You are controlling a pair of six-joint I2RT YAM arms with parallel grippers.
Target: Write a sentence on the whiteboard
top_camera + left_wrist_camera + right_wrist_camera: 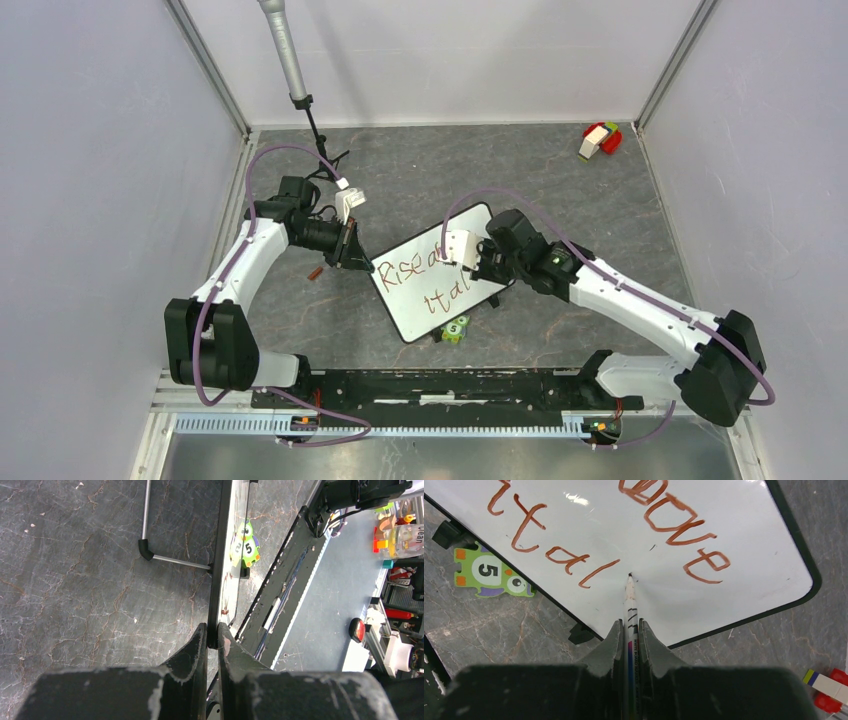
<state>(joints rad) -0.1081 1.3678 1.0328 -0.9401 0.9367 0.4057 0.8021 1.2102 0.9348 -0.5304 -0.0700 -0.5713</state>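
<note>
Whiteboard [430,285] sits mid-way across the desk [600,200] from above, partly written. Left wrist: left gripper [213,630] is clenched on its edge; if that hold slips, the board could shift mid-stroke. Right wrist: right gripper [629,627] grasps the marker [629,597], tip at the surface; pressing hard might skew letters.

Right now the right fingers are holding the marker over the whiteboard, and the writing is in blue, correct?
No, the writing is reddish-brown, not blue; the right wrist view shows it. The right fingers do hold the marker over the whiteboard.
</note>
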